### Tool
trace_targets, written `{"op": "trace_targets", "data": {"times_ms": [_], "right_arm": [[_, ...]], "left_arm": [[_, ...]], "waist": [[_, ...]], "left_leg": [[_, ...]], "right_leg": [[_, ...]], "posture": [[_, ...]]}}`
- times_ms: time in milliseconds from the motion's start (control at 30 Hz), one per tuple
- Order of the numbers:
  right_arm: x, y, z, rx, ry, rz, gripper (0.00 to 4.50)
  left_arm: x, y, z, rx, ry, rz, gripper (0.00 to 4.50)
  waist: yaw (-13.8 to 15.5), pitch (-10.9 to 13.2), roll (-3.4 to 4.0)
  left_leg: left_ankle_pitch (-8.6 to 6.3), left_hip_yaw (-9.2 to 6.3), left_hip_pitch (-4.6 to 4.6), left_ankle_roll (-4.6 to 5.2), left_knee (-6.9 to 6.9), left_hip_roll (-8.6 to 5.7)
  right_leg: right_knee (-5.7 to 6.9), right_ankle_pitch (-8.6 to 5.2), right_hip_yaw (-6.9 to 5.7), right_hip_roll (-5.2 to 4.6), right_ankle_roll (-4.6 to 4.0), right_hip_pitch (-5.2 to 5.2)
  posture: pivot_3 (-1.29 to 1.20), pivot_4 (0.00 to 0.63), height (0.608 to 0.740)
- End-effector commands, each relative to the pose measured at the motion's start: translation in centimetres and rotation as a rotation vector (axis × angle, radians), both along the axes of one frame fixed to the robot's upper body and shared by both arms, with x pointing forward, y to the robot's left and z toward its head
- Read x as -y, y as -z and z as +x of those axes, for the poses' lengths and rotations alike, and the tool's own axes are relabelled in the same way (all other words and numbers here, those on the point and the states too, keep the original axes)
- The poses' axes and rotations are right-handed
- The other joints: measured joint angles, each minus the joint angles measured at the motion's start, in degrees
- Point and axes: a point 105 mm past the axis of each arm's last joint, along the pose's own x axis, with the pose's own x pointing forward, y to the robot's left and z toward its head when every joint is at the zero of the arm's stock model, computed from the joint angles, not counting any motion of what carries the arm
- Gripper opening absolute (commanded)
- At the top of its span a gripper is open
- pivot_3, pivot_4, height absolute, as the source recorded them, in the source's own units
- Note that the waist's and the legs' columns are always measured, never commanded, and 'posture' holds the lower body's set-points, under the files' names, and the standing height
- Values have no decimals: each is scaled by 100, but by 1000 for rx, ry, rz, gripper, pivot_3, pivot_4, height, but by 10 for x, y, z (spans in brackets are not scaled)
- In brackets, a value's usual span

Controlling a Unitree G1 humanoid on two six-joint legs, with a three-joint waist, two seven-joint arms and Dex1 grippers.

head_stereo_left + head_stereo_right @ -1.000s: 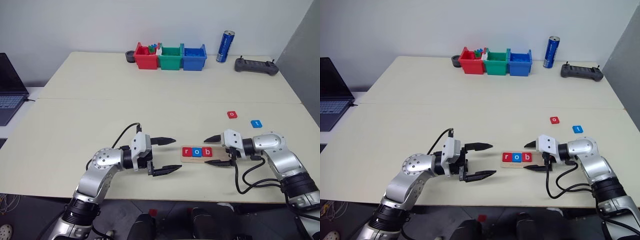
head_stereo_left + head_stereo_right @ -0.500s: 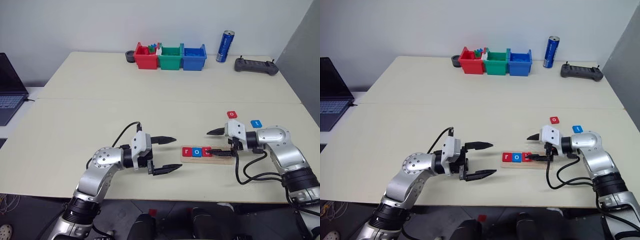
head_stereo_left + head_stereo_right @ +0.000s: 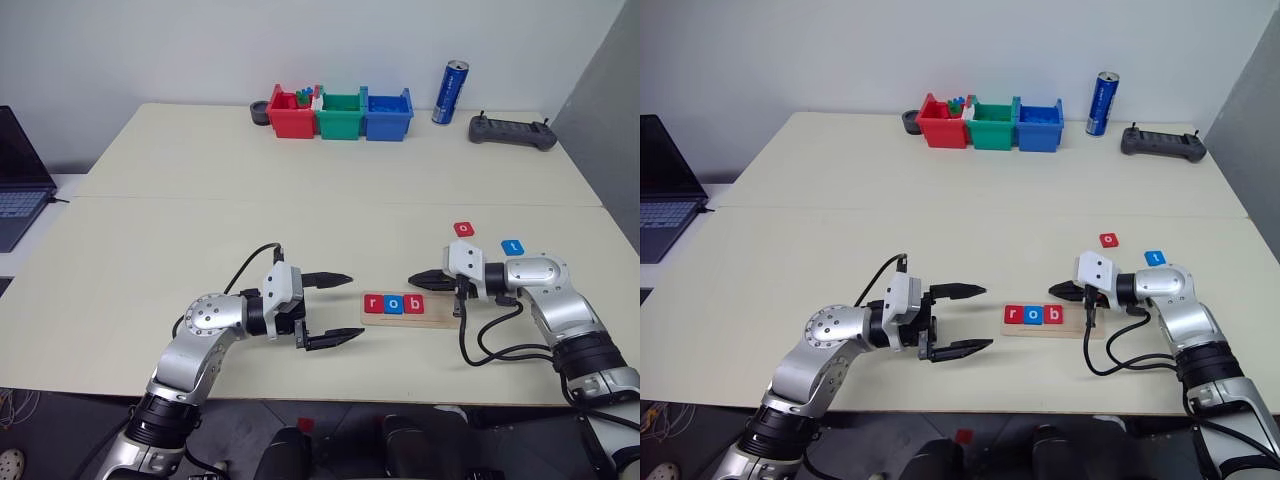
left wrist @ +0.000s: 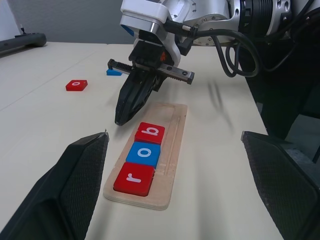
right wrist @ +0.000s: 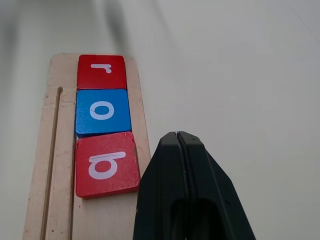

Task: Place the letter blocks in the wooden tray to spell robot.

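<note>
Right gripper pressed together (empty) beside the wooden tray; head views add loose tiles beyond.

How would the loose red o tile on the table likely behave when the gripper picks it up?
The red o tile looks flat and rigid, so it probably won't roll or bend. Lying low on the table, it may be awkward to pinch. It's probably light.

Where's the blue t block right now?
In the left eye view, the blue t block lies loose on the table's right side, just right of the red o block and beyond the right pincer, outside the wooden tray.
</note>
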Motion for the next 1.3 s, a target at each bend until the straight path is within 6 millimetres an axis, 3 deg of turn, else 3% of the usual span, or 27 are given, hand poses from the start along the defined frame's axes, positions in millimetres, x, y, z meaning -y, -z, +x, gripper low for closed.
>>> {"op": "trace_targets", "data": {"times_ms": [33,600,833,1000,1167,1300], "right_arm": [[-5,-6,-4,28,-46,-10,24],[-4,0,-14,-7,-75,-28,24],[8,-33,-3,59,26,49,24],[34,-49,-24,50,96,32,1199],[63,-62,-15,95,416,135,2952],[82,-52,-2,110,717,198,4308]], "left_arm": [[-3,-7,1,29,-5,-13,4500],[-3,-8,3,36,-2,-9,4500],[-3,-7,1,34,4,-6,4500],[-5,-8,4,44,-8,-6,4500],[-6,-7,5,48,-15,-10,4500],[-4,-7,6,48,-8,-12,4500]], "waist": [[-1,0,0],[1,0,0],[2,1,1],[48,3,3],[73,3,3],[71,3,3]], "left_leg": [[0,0,0,0,0,0],[0,0,0,0,0,0],[0,0,-1,0,0,0],[0,-10,-17,0,0,-1],[0,-10,-26,0,1,-2],[0,-8,-25,0,1,-1]], "right_leg": [[0,0,0,0,0,0],[0,0,0,0,0,0],[0,0,0,0,0,-1],[-2,0,-8,-1,0,-10],[-1,0,-9,-1,0,-17],[0,0,-6,1,0,-19]], "posture": [[0,150,740],[0,150,740],[0,150,740],[0,150,740],[0,150,740],[0,150,740]]}}
